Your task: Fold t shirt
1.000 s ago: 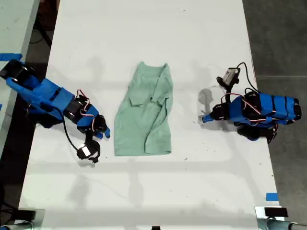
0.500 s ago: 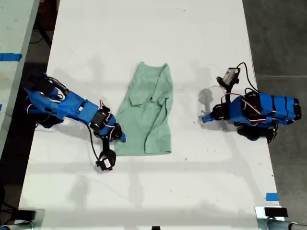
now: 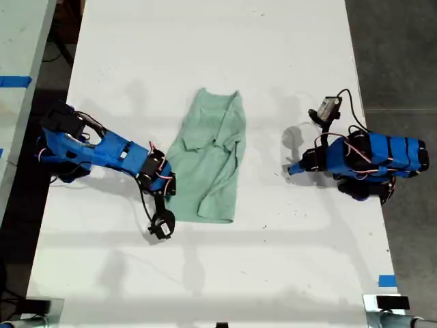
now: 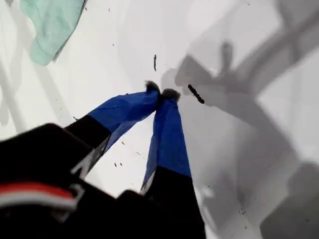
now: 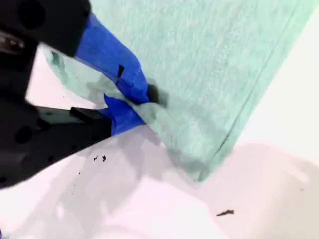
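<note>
The pale mint-green t shirt [image 3: 212,164] lies wrinkled and lengthwise in the middle of the white table [image 3: 205,55]. My second gripper [image 3: 168,196] reaches in from the exterior view's left and is at the shirt's near-left hem corner. In the second wrist view this gripper [image 5: 144,99] is shut on the fabric [image 5: 214,59], one finger above and one below. My first gripper [image 3: 290,169] sits at the exterior view's right, apart from the shirt. The first wrist view shows it [image 4: 160,92] shut on nothing over bare table, with the shirt [image 4: 50,25] far off.
A wrist camera [image 3: 162,225] hangs on its cable below the second gripper, and another [image 3: 326,107] stands above the first arm. A blue tape strip [image 3: 386,280] marks the table's near right edge. Dark floor borders the table on the exterior view's right.
The second arm swung toward the shirt's near-left corner and shut on it. That corner has been drawn inward, narrowing the hem. The first arm has not moved.
</note>
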